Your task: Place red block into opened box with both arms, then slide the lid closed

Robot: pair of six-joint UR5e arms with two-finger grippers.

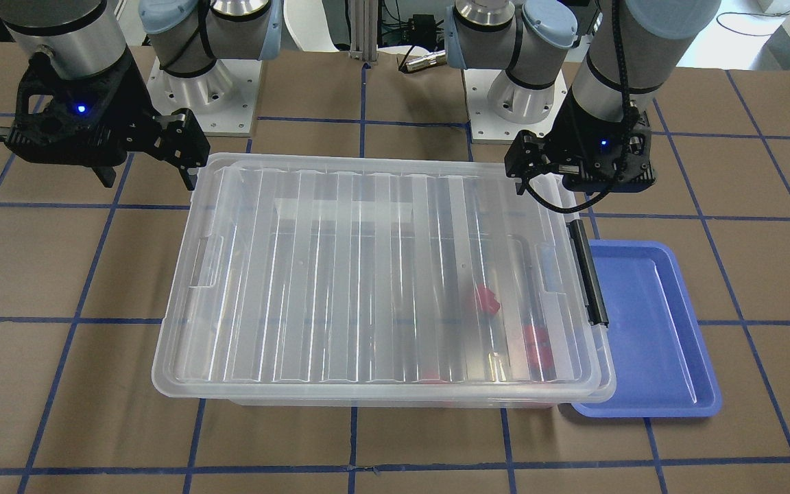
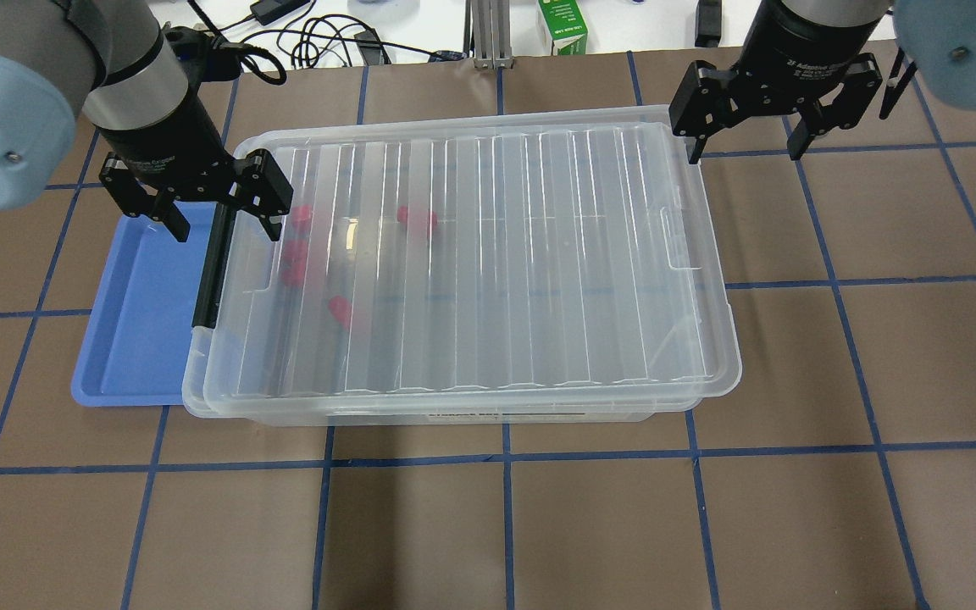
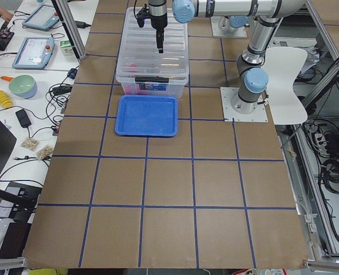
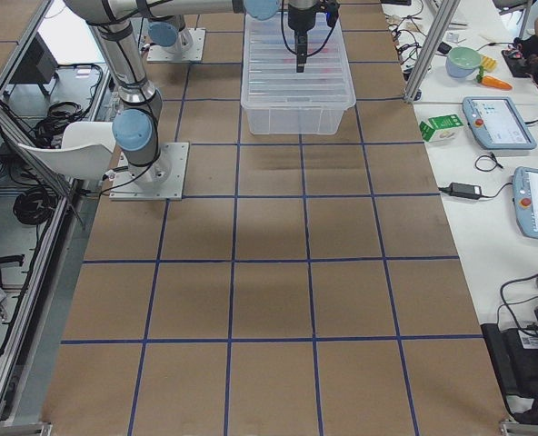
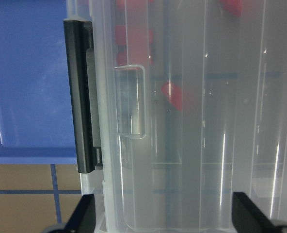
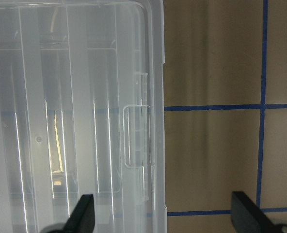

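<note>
**Lid over the box, both grippers off it**

Our left gripper [image 2: 225, 230] hangs with its fingers spread and nothing between them, above the black latch [image 2: 213, 263] at one short end of the box [image 2: 488, 413]; its wrist view shows the two fingertips wide apart, low in the picture, with the lid's handle notch between them. Our right gripper [image 2: 745, 152] is likewise spread and holds nothing, above the far corner of the opposite short end, half over the lid [image 2: 496, 254] and half over the table.

We judge the placing done and the closing step in hand: the lid covers nearly the whole box, yet it seems to sit a little toward our right, with a strip of box rim showing at the latch end. If so, the next move calls for a short, level push across the ribs toward the latch, one finger against the lid's rim at the right end, without lifting it.

Through the lid we count at least four red shapes inside the box, gathered near the latch end; one red block [image 2: 416, 219] lies apart from the rest. A blue tray [image 2: 141, 322] sits just beside that end.
</note>
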